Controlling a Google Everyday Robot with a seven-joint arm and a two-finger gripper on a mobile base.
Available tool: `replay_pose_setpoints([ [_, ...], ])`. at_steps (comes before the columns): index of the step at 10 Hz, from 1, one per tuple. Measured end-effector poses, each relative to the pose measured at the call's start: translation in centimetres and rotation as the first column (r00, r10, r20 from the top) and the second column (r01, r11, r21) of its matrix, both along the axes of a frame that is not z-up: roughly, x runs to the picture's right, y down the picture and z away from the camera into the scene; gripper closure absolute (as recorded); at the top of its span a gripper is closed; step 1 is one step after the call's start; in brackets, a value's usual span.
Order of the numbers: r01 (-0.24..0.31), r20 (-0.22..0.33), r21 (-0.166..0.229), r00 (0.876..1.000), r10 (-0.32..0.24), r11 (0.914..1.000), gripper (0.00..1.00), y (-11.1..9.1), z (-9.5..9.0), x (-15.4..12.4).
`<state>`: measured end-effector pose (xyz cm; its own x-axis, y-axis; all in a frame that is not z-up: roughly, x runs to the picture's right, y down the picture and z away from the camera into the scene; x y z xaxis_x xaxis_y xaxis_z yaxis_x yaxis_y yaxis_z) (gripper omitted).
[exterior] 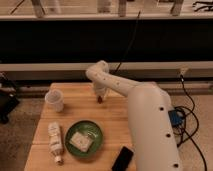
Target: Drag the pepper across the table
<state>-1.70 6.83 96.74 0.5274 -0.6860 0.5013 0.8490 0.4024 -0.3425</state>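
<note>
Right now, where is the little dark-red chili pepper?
The little dark-red chili pepper lies at the light wooden table's far edge, directly under the pincer, right of the white cup.

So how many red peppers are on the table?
1. The pepper lies near the far edge of the table, right under the gripper, beyond the green plate. Another could be hidden behind the arm.
</note>
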Motion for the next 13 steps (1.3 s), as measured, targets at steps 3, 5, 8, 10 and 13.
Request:
replay_pose_setpoints([
  [3, 0.023, -0.013, -0.015, 1.0, -0.023, 0.9996, 1.0, -0.4, -1.4, 0.0],
  [5, 0.033, -0.025, -0.032, 0.999, -0.034, 0.9989, 1.0, -0.3, -2.3, 0.1],
  [8, 0.041, -0.028, -0.069, 0.999, -0.043, 0.9968, 1.0, 0.7, -3.6, 0.4],
  [10, 0.044, -0.021, -0.098, 0.999, -0.046, 0.9942, 1.0, 2.0, -4.4, 0.6],
  [13, 0.044, -0.001, -0.135, 0.999, -0.045, 0.9898, 1.0, 3.7, -5.3, 0.8],
])
